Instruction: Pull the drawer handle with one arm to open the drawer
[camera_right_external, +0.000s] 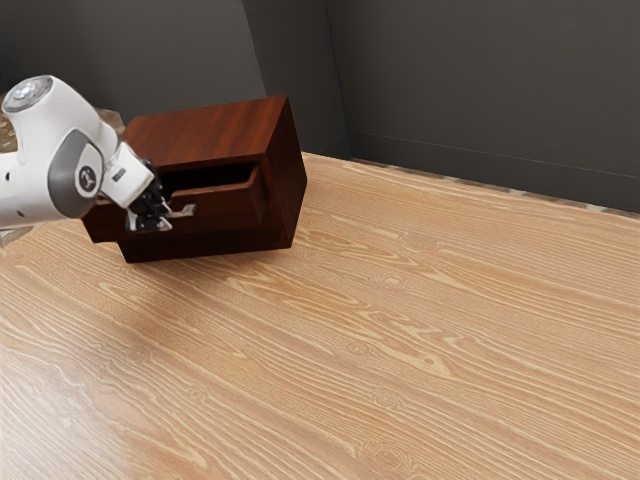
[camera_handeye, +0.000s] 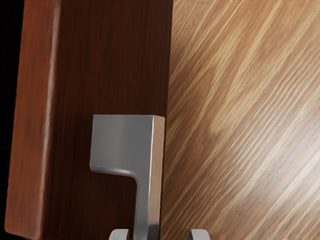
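Reaching in from the exterior view's left, the white arm (camera_right_external: 55, 160) holds its black gripper (camera_right_external: 152, 214) at the front of a dark red-brown cabinet (camera_right_external: 225, 125). The cabinet stands on a light wood-grain table (camera_right_external: 400, 330), near a dark grey wall (camera_right_external: 480, 70). The drawer (camera_right_external: 215, 210) occupies the cabinet's front face and sits slightly out of the body, with a dark gap showing along its upper edge. A grey metal handle (camera_right_external: 181, 210) projects from the drawer front, and the gripper is placed directly at it. In the wrist view the handle (camera_handeye: 127, 145) appears as a flat grey bracket with a narrow stem running toward the hand, set against the dark wood of the drawer front (camera_handeye: 100, 60). Two grey fingertips (camera_handeye: 120, 234) straddle that stem. One lies just beside the stem, while the other stands apart from it with bare table (camera_handeye: 240, 125) visible between them. On that evidence the fingers are spread around the handle and are not clamped on it from both sides.
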